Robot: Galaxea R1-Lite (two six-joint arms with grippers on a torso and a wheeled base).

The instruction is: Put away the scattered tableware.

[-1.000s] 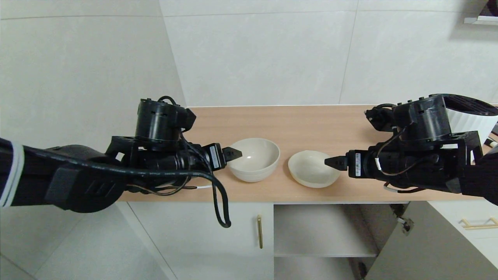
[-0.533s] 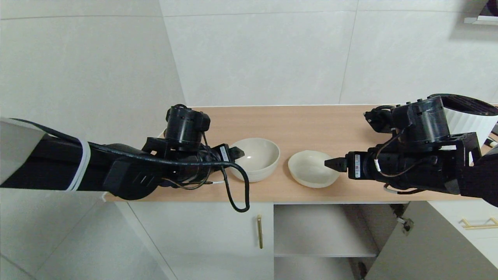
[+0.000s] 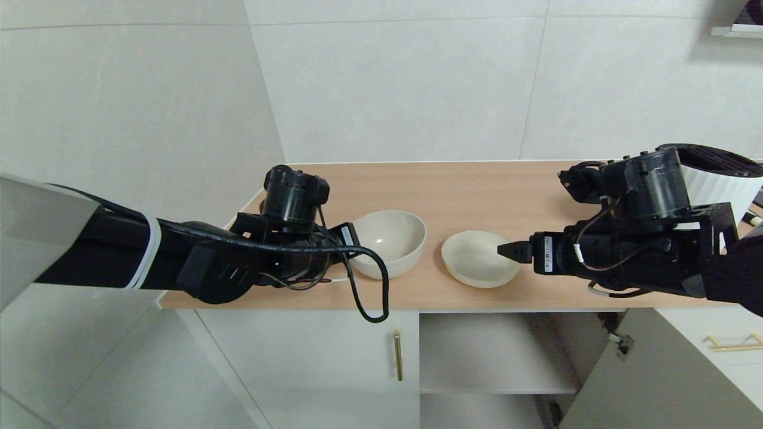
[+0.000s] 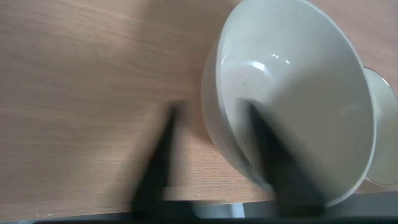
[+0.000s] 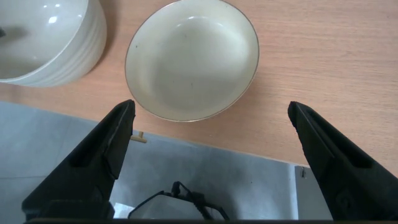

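Note:
A deep cream bowl (image 3: 390,241) stands on the wooden counter (image 3: 453,190), with a shallower cream bowl (image 3: 477,259) just to its right. My left gripper (image 3: 353,239) is at the deep bowl's left rim. In the left wrist view the left gripper (image 4: 210,115) is open and straddles the deep bowl's (image 4: 298,74) wall, one finger outside and one inside. My right gripper (image 3: 506,249) is at the shallow bowl's right edge. The right wrist view has the right gripper (image 5: 208,118) wide open, just short of the shallow bowl (image 5: 193,59) and not touching it.
A white ribbed container (image 3: 724,176) stands at the counter's far right, behind my right arm. Below the counter an open cabinet shows a shelf (image 3: 495,390), beside a shut door with a brass handle (image 3: 397,354). A tiled wall backs the counter.
My left arm has pushed in to the right toward the deep bowl, and its fingers now sit around the rim. The right arm has barely moved.

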